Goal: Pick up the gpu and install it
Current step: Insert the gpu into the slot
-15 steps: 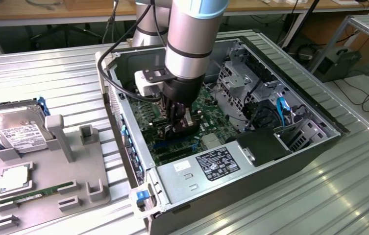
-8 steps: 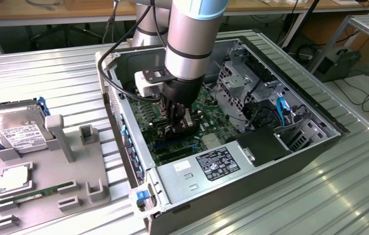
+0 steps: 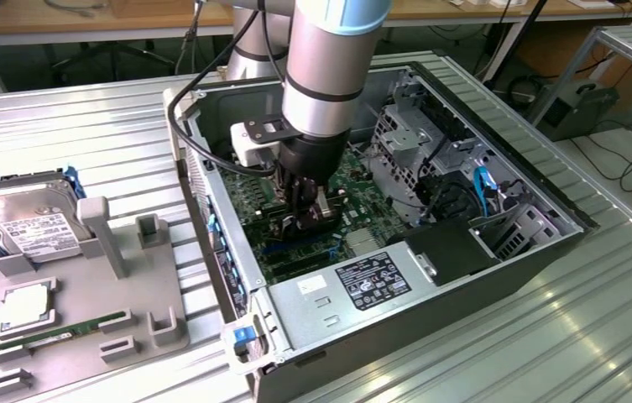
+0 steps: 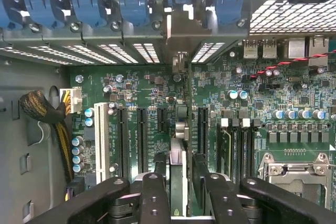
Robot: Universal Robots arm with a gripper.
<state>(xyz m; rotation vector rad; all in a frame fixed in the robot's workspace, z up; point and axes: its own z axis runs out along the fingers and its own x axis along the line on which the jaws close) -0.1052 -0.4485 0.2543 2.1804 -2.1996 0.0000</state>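
Note:
The gpu (image 4: 178,129) stands edge-on in a motherboard expansion slot inside the open computer case (image 3: 517,252). Its silver bracket (image 4: 176,30) sits against the rear slot openings. In the wrist view my gripper (image 4: 178,171) straddles the card, one black finger (image 4: 160,169) on each side, with a thin gap showing between finger and card, so the jaws look open. In the exterior view the gripper (image 3: 306,211) reaches down into the case over the green motherboard (image 3: 349,180), and the dark card (image 3: 293,225) shows just under it.
A grey fixture (image 3: 91,285) at the exterior view's left carries a hard drive (image 3: 30,222), a processor (image 3: 27,304) and a green memory stick (image 3: 58,334). The power supply (image 3: 372,281), drive cages (image 3: 405,143), a cable bundle (image 4: 47,114) and the processor socket (image 4: 294,166) crowd the case.

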